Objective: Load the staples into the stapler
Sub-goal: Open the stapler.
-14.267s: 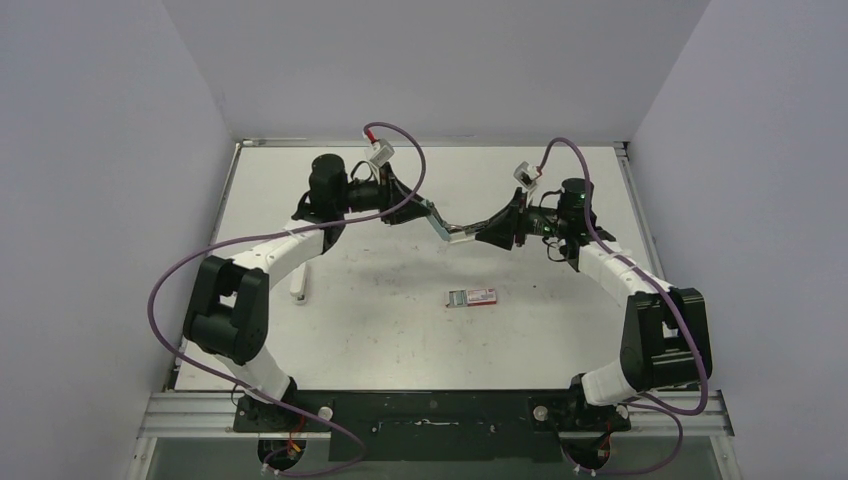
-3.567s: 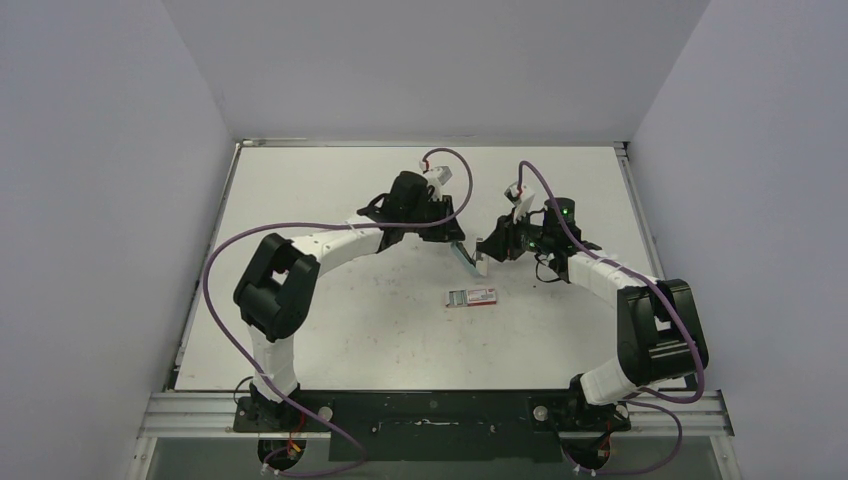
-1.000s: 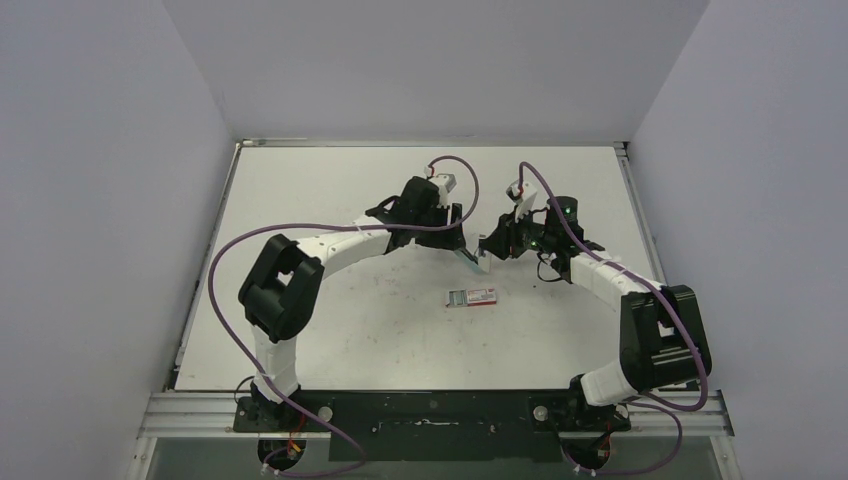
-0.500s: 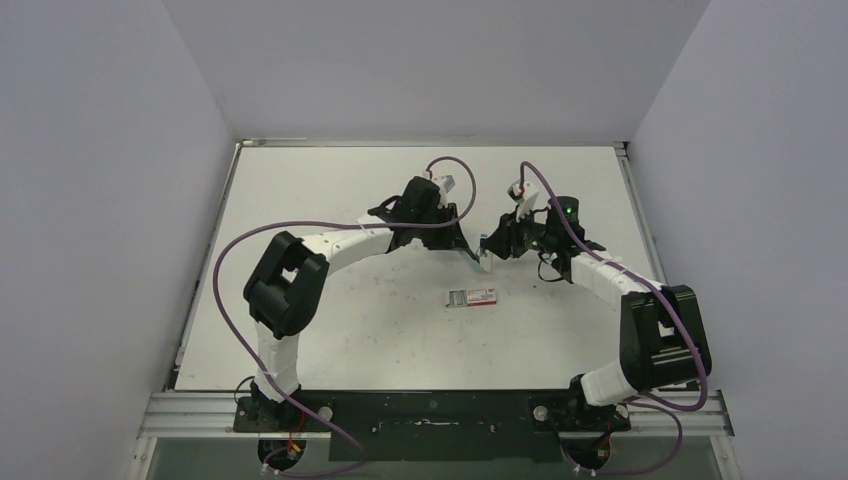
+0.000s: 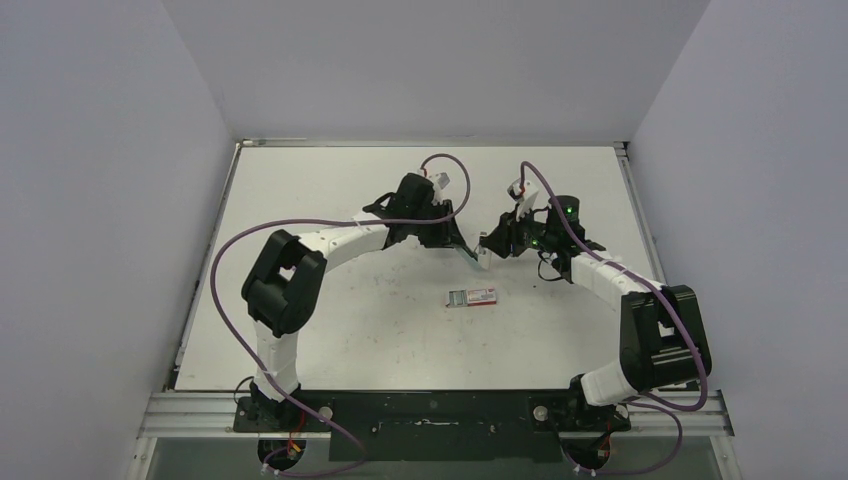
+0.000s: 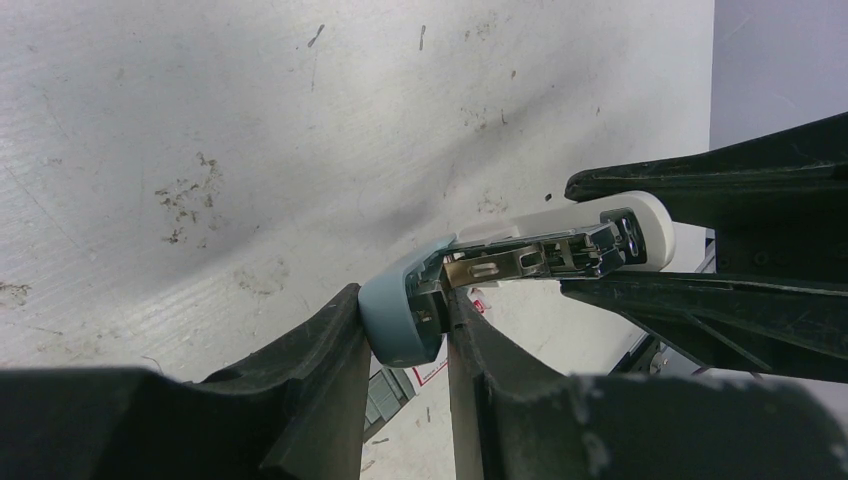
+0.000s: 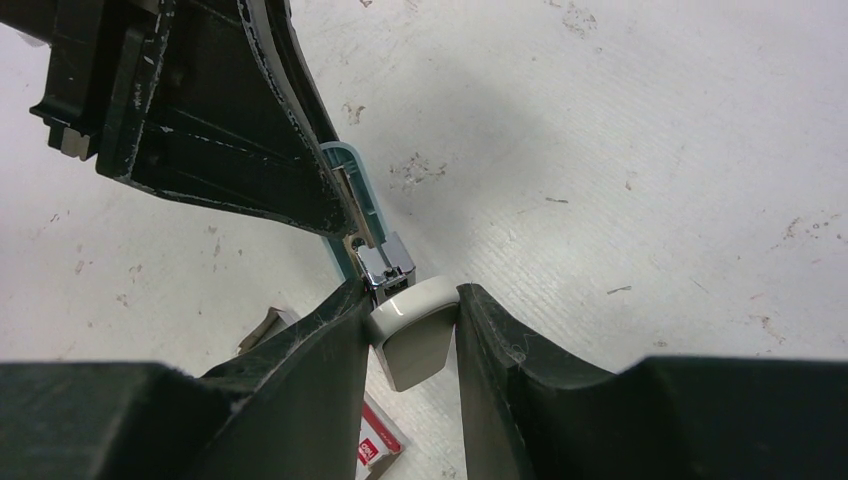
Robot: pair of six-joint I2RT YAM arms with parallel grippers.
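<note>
Jaws pinch the white end of the stapler [image 7: 408, 345] (red-and-white box [image 7: 378, 440] beneath).

white table [image 5: 300, 190], dark scuff marks [image 6: 185, 200] on surface; pale walls [image 5: 100, 200] on three sides; metal rail [image 5: 190, 412] along near edge.

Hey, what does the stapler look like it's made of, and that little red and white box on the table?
On the stapler, the blue end and cream end look like smooth, slightly glossy plastic; the channel between them glints like bright metal. The box looks like printed cardboard, though it's small here.
</note>
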